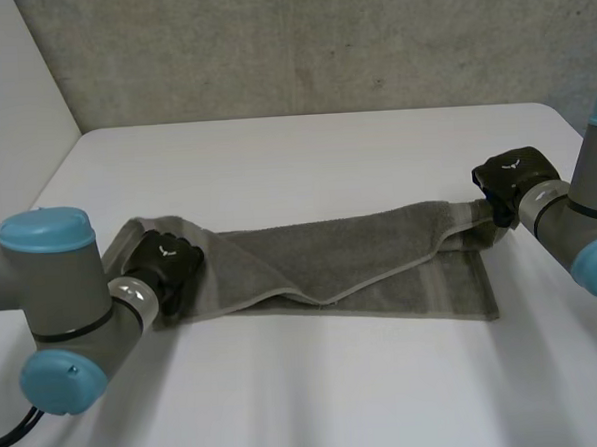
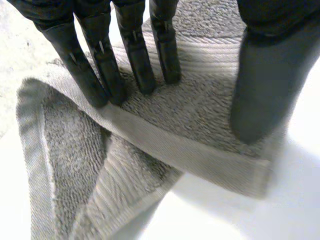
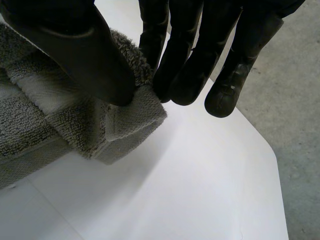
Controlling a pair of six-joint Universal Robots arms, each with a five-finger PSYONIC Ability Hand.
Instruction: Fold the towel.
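Half-folded grey terry towel (image 1: 381,264) spans the white table (image 1: 305,153). Left hand (image 1: 165,262): straight fingers (image 2: 135,60), apparently just pressing the end nearest the table's left edge. Right hand (image 1: 511,177) pinches the corner nearest the right edge.

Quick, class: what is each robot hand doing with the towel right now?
Left hand: open, straight fingers and thumb pressing down on the towel.
Right hand: shut on the towel, pinching its corner between thumb and fingers.

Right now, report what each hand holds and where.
The right hand pinches the towel by a right-end corner; the left hand only presses on its left end.
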